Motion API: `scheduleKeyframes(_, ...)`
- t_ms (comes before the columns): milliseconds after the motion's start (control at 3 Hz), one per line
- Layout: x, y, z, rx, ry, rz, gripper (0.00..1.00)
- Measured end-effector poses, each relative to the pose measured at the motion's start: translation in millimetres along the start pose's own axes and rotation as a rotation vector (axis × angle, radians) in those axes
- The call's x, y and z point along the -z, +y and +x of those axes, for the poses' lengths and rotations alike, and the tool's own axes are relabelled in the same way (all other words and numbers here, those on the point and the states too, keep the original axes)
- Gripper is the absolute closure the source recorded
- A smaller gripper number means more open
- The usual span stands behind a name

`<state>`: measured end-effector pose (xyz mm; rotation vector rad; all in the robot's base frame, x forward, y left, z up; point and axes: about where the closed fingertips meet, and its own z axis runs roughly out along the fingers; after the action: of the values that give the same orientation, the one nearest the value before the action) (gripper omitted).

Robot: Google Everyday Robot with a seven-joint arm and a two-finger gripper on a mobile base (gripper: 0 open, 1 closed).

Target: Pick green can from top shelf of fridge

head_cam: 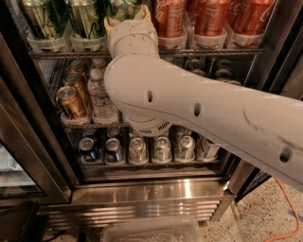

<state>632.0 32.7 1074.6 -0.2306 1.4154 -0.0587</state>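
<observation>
The fridge [33,142] stands open in front of me. Its top shelf [71,54] holds green cans [40,19] in clear trays on the left and red cola cans [210,16] on the right. My white arm reaches up across the view from the lower right. My gripper [127,13] is at the top edge, at the third green can [124,5], just left of the red cans. The wrist hides most of that can.
The middle rack holds gold-brown cans [71,101] and water bottles [101,97]. The bottom rack holds a row of silver and blue cans [162,149] above the stainless steel base [151,191]. An orange cable [284,222] lies on the floor at the right.
</observation>
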Motion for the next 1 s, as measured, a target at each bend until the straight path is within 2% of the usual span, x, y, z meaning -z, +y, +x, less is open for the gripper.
scheduleKeyframes(333,0,0,0,0.0,0.0,0.0,1.0)
scheduleKeyframes(1000,4,1,-30,-0.036,-0.079,-0.004,1.0)
